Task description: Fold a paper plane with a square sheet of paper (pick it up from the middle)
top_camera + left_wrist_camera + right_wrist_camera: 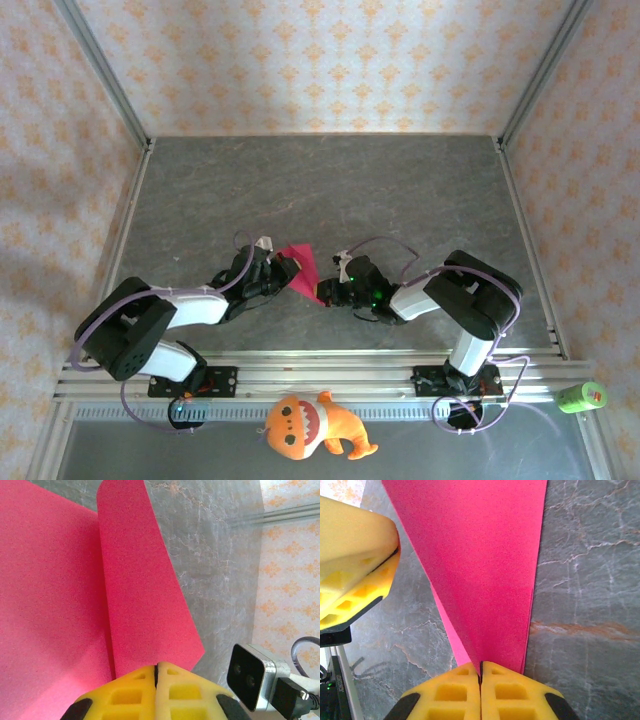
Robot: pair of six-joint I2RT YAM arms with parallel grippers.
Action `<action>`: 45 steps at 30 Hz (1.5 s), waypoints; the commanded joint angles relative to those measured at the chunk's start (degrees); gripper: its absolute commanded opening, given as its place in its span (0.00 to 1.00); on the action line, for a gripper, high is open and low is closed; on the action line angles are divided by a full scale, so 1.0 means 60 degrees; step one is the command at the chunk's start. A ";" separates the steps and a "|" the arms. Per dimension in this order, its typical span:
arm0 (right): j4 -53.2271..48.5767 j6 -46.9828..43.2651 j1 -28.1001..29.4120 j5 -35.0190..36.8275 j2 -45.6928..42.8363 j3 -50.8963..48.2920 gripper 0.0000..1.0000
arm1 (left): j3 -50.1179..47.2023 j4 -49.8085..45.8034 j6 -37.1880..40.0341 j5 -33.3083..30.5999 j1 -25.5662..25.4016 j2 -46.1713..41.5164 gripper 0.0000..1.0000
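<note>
The paper (300,268), folded into a narrow wedge, hangs between both arms near the middle of the tabletop's (330,190) near edge. The left gripper (156,666) is clenched on its left side, and the right gripper (480,664) is clenched on its pointed end. Pinching it at two spots probably holds the layers aligned and taut for the next crease.

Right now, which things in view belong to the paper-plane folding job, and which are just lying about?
Part of the job:
pink paper sheet, partly folded
left gripper, pinching it
right gripper, pinching its narrow end

Lying about:
orange plush toy, on the near ledge
green cylinder, at the rail's right end
</note>
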 commanded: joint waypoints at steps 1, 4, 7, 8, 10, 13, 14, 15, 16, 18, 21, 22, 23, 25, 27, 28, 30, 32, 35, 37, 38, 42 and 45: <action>-0.0455 0.0113 -0.0003 -0.0058 0.0201 -0.0186 0.07 | 0.0129 0.0670 -0.0044 0.0286 -0.0027 0.0292 0.00; -0.0441 0.0142 -0.0003 -0.0059 0.0175 -0.0193 0.07 | 0.0220 0.0872 -0.0027 0.0412 -0.0050 0.0490 0.00; -0.0437 0.0161 -0.0018 -0.0041 0.0140 -0.0201 0.07 | 0.0302 0.0988 0.0007 0.0451 -0.0080 0.0618 0.00; -0.0440 0.0150 -0.0018 -0.0044 0.0113 -0.0208 0.07 | 0.0309 0.1035 0.0015 0.0456 -0.0103 0.0661 0.00; -0.0441 0.0180 -0.0047 -0.0057 0.0089 -0.0223 0.08 | 0.0315 0.1155 0.0002 0.0453 -0.0140 0.0736 0.00; -0.0397 0.0186 -0.0085 -0.0072 0.0049 -0.0266 0.08 | 0.0350 0.1375 -0.0016 0.0482 -0.0211 0.0899 0.00; -0.0397 0.0194 -0.0091 -0.0088 0.0031 -0.0266 0.09 | 0.0382 0.1380 -0.0013 0.0480 -0.0227 0.0968 0.00; -0.0397 0.0193 -0.0095 -0.0101 0.0015 -0.0270 0.09 | 0.0406 0.1391 0.0002 0.0467 -0.0238 0.1039 0.00; -0.0386 0.0196 -0.0094 -0.0112 0.0002 -0.0274 0.10 | 0.0433 0.1430 -0.0007 0.0456 -0.0240 0.1126 0.00; -0.0382 0.0181 -0.0093 -0.0104 -0.0077 -0.0274 0.12 | 0.0469 0.1459 -0.0026 0.0456 -0.0249 0.1299 0.00; -0.0419 0.0153 -0.0105 -0.0059 -0.0172 -0.0238 0.14 | 0.0543 0.1379 -0.0004 0.0443 -0.0263 0.1497 0.00; -0.0469 0.0134 -0.0105 -0.0077 -0.0212 -0.0196 0.14 | 0.0565 0.1312 0.0020 0.0438 -0.0268 0.1513 0.00; -0.0495 0.0116 -0.0106 -0.0089 -0.0238 -0.0158 0.15 | 0.0552 0.1312 0.0031 0.0436 -0.0271 0.1546 0.00; -0.0541 0.0093 -0.0105 -0.0088 -0.0268 -0.0115 0.15 | 0.0544 0.1335 0.0031 0.0431 -0.0263 0.1590 0.00; -0.0518 0.0078 -0.0105 -0.0118 -0.0270 -0.0106 0.11 | 0.0560 0.1337 0.0029 0.0469 -0.0271 0.1635 0.00; -0.0503 0.0078 -0.0105 -0.0132 -0.0257 -0.0106 0.08 | 0.0572 0.1350 0.0031 0.0481 -0.0279 0.1662 0.00; -0.0460 0.0119 -0.0105 -0.0155 -0.0190 -0.0134 0.05 | 0.0604 0.1305 0.0052 0.0483 -0.0271 0.1696 0.00; -0.0305 0.0228 -0.0106 -0.0252 -0.0093 -0.0218 0.02 | 0.0644 0.1250 0.0081 0.0458 -0.0271 0.1765 0.00; -0.0189 0.0386 -0.0105 -0.0304 0.0030 -0.0306 0.01 | 0.0690 0.1232 0.0094 0.0480 -0.0271 0.1885 0.00; -0.0083 0.0453 -0.0106 -0.0304 0.0080 -0.0404 0.00 | 0.0719 0.1218 0.0118 0.0483 -0.0271 0.1965 0.00; -0.0075 0.0482 -0.0105 -0.0273 0.0091 -0.0427 0.00 | 0.0734 0.1204 0.0134 0.0475 -0.0264 0.1997 0.00; 0.0022 0.0588 -0.0105 -0.0247 0.0073 -0.0559 0.00 | 0.0800 0.1118 0.0148 0.0430 -0.0271 0.2108 0.00; 0.0013 0.0586 -0.0126 -0.0360 0.0086 -0.0567 0.00 | 0.0822 0.1102 0.0144 0.0403 -0.0271 0.2197 0.00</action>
